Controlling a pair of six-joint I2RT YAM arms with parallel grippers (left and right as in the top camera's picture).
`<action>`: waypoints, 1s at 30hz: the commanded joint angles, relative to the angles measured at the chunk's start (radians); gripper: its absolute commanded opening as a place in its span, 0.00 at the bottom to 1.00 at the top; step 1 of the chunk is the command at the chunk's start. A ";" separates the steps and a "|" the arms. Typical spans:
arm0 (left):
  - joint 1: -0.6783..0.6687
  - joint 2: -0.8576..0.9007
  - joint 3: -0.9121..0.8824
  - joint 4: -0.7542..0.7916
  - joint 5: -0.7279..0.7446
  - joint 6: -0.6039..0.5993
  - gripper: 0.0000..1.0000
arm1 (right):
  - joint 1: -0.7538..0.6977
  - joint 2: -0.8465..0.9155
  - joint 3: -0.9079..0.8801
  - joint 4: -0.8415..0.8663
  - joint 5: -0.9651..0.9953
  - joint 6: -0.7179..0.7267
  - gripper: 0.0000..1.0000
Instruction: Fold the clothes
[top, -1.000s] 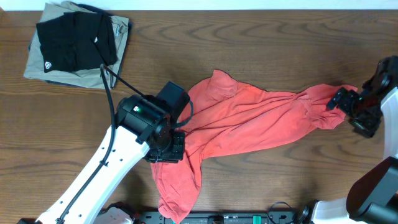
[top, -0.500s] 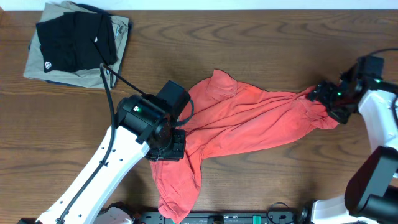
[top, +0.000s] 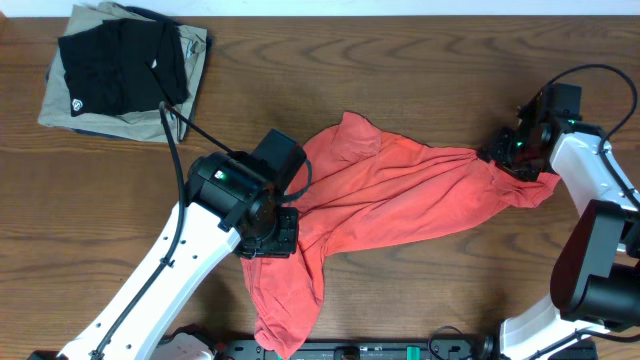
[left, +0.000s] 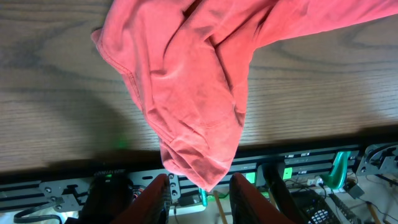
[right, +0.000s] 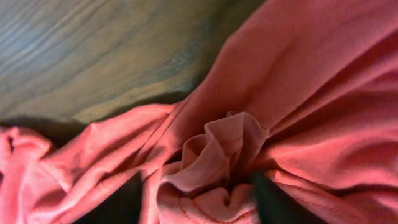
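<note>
The red-orange T-shirt (top: 400, 195) lies crumpled across the middle of the table (top: 400, 80). The left gripper (left: 202, 190) hovers above its near-left part. The right gripper (right: 199, 199) surrounds a bunch at the right end; whether it grips, I cannot tell.

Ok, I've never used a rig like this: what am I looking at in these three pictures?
This is a two-armed robot at a wooden table. The wide picture looks down from above; the other two come from wrist cameras. A red-orange T-shirt lies crumpled mid-table; a folded black garment sits on a khaki garment in the far left corner. The left claw hovers above the shirt's left side. The right claw straddles bunched cloth at its other end; whether it grips, I cannot tell.
</note>
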 joint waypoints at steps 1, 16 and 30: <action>0.000 0.000 -0.004 0.001 -0.012 -0.006 0.33 | 0.015 0.010 -0.004 -0.001 0.022 -0.011 0.21; 0.000 0.000 -0.004 0.000 -0.013 -0.005 0.34 | -0.094 -0.105 0.228 -0.484 0.118 0.027 0.01; 0.000 0.000 -0.004 0.000 -0.013 -0.005 0.34 | -0.200 -0.365 0.269 -0.828 0.235 0.097 0.42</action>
